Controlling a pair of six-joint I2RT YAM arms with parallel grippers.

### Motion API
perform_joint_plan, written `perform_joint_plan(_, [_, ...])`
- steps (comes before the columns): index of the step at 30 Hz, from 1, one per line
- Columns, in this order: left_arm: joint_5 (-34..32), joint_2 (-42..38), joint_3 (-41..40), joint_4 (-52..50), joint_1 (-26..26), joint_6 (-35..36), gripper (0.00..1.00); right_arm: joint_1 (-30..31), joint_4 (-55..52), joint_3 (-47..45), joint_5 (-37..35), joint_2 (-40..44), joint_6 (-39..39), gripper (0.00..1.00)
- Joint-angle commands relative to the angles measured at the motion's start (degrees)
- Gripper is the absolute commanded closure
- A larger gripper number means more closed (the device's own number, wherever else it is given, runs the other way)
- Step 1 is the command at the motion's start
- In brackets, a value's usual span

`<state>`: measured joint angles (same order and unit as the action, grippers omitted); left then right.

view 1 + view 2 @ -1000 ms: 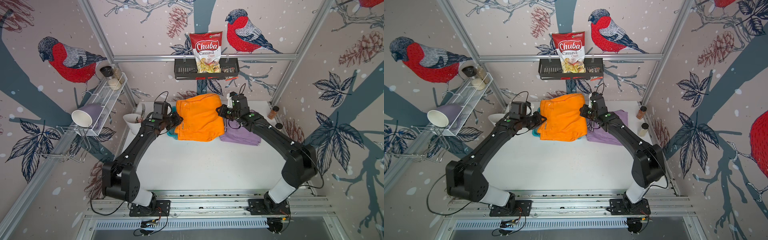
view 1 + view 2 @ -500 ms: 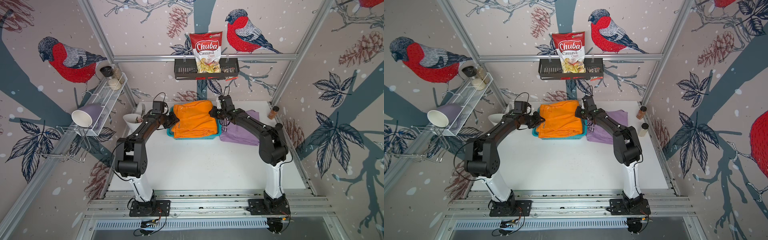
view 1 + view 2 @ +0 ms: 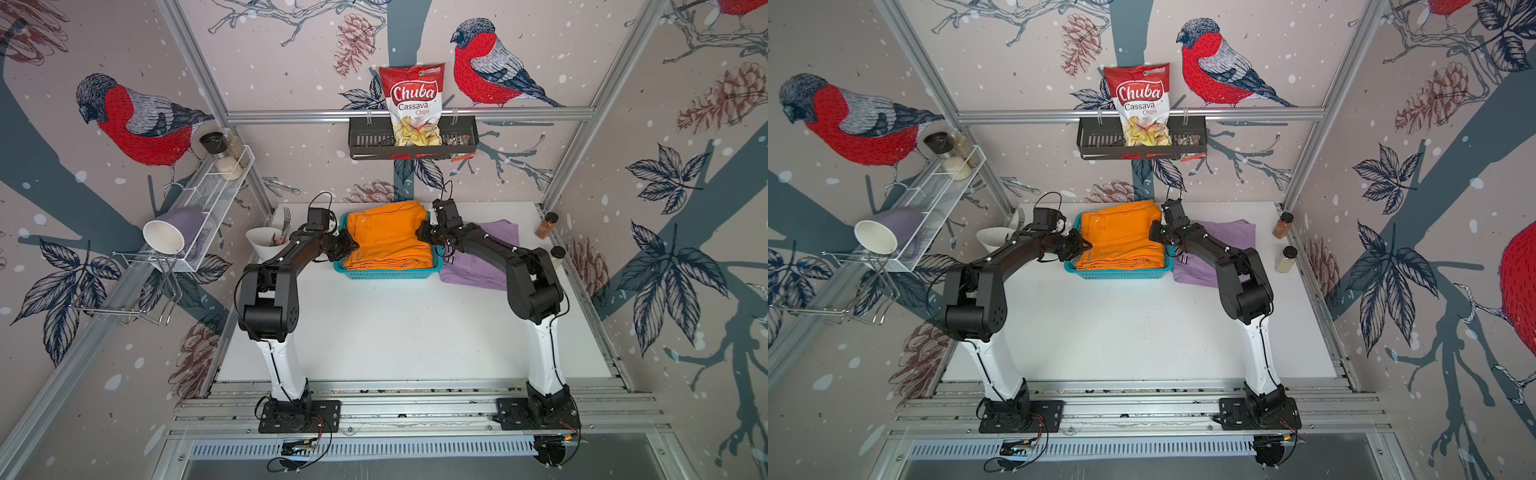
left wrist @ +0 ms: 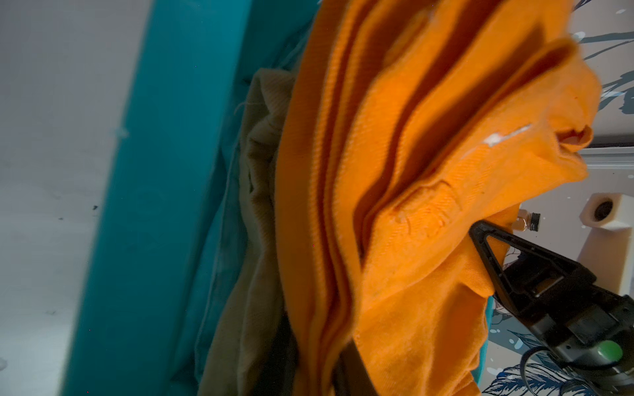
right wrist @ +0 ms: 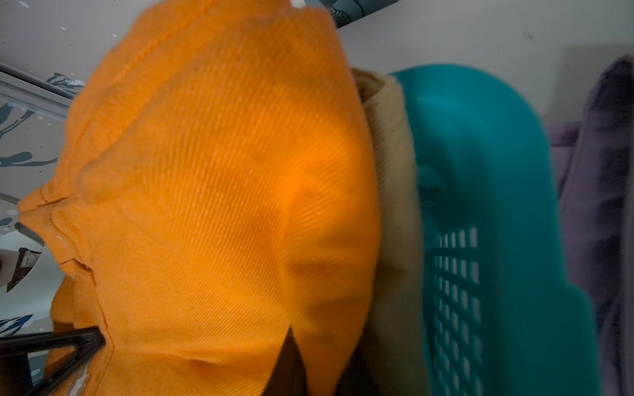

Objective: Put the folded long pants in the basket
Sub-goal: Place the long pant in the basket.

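On the worktop [image 3: 395, 324], the basket [image 3: 386, 274] is carrying the orange pants [image 3: 386, 237] atop the tan pants [image 4: 260, 171], with the lilac pants [image 3: 498, 228] lying just beside it. The left gripper [image 3: 353, 245] and right gripper [image 3: 419, 236] are pinching opposite orange edges, nearly closed, likely to lower the fold flat.

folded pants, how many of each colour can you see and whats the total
orange pants: 1, on top in the basket
tan pants: 1, under the orange
lilac pants: 1, beside the basket
teal pants: 1, under the tan
total: 4 in view
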<state>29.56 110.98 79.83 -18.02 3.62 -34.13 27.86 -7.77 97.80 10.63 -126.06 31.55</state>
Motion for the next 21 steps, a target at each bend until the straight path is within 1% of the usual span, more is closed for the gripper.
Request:
perform_joint_plan(1, [-6.54, 0.57, 0.06, -2.05, -1.21, 1.0, 1.0, -1.08, -2.54, -0.64, -8.94, -0.44, 0.91, 0.99])
perform_joint_plan(2, [-6.18, 0.23, -0.28, -1.6, -1.18, 0.96, 1.0, -1.08, -2.73, -0.75, -9.05, -0.09, 0.75, 0.98])
perform_joint_plan(3, [-5.78, -0.71, -0.69, -1.19, -1.24, 0.66, 0.96, -1.08, -2.92, -0.72, -9.22, 0.54, 0.5, 0.96])
perform_joint_plan(5, [-5.3, -3.65, -1.92, -0.32, -1.17, -0.32, 0.81, -0.89, -3.21, -0.85, -9.95, 2.37, -0.07, 0.89])
perform_joint_plan(6, [-5.21, -5.81, -3.08, 0.52, -1.24, -1.02, 0.62, -0.72, -3.29, -1.1, -10.46, 3.5, -0.44, 0.83])
perform_joint_plan(7, [-5.21, -8.56, -4.49, 1.24, -1.23, -1.7, 0.47, -0.51, -3.53, -1.06, -10.87, 4.78, -0.96, 0.73])
perform_joint_plan(8, [-5.22, -11.05, -5.92, 1.63, -1.21, -2.19, 0.44, -0.32, -3.8, -1.08, -11.5, 5.95, -1.41, 0.62])
perform_joint_plan(9, [-5.12, -14.34, -8.26, 2.02, -1.2, -3.07, 0.32, -0.08, -4.2, -1.11, -12.41, 7.32, -2.0, 0.52])
perform_joint_plan(10, [-4.79, -18.43, -11.38, 3.39, -1.11, -4.16, 0.16, 0.24, -4.49, -1.3, -13.47, 8.95, -2.63, 0.46])
perform_joint_plan(11, [-4.86, -22.45, -14.85, 4.86, -0.87, -5.11, 0.05, 0.52, -4.61, -1.78, -14.46, 10.56, -3.38, 0.41])
perform_joint_plan(13, [-7.57, -32.42, -21.95, 5.51, -0.07, -6.97, 0.04, 1.01, -4.63, -3.74, -16.62, 14.73, -4.92, 0.32])
perform_joint_plan(14, [-9.26, -36.91, -25.39, 5.52, 0.41, -7.71, 0.04, 1.0, -4.67, -4.91, -17.31, 16.84, -5.32, 0.3])
perform_joint_plan(16, [-12.43, -46.74, -32.2, 4.26, 1.1, -9.57, 0.04, 0.72, -4.81, -8.47, -18.52, 22.1, -5.86, 0.27])
perform_joint_plan(17, [-12.92, -50.46, -35.2, 3.94, 1.29, -10.58, 0.04, 0.69, -4.91, -10.33, -19.21, 24.55, -6.18, 0.27])
perform_joint_plan(19, [-10.85, -59.15, -42.66, 4.86, 2.26, -12.35, 0.04, 0.75, -5.52, -16.33, -22.63, 30.83, -5.67, 0.26])
perform_joint_plan(20, [-9.69, -62.3, -45.62, 5.77, 3.01, -13.02, 0.04, 0.79, -5.94, -19.63, -24.93, 33.35, -4.74, 0.26])
perform_joint_plan(21, [-8.98, -65.87, -49.08, 6.47, 4.03, -14.08, 0.04, 0.64, -6.75, -23.58, -27.78, 36.33, -2.36, 0.25])
